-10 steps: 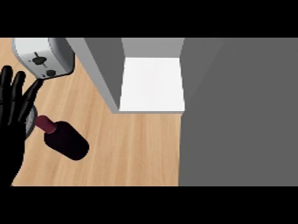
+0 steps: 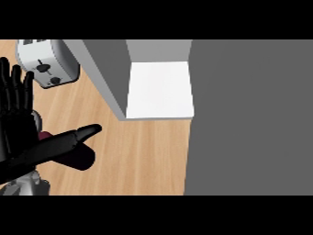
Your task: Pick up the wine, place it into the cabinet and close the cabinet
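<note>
**Wine bottle (image 2: pixel 77 159) on its side beneath an open left robot hand (image 2: pixel 9 133)**

Bottle and hand share the left part of the tabletop (image 2: pixel 145 156). The bottle lies flat on the wood, its reddish neck toward the upper left and its dark body toward the lower right. Most of it is hidden under the thumb, which stretches straight across it. The fingers stand straight and spread, pointing away toward the toaster (image 2: pixel 47 64), so the hand is released and grasps nothing. Whether the thumb rests on the glass or hangs just above it is hard to tell from this steep view. The right robot hand does not show.

As a judgement, a glass bottle of this kind will be stiff, smooth and fairly heavy for its size, and it breaks if knocked. Lying down, it can roll away from a sideways push. The best hold is likely round the wide body near its middle, fingers on one side and thumb on the other. There the weight balances, and the narrow neck is a poorer place to grip.

The cabinet (image 2: pixel 104 78) stands open to the upper right of the bottle, its white shelf (image 2: pixel 160 89) bare. A broad grey panel (image 2: pixel 254 114) fills the right of the view.
</note>
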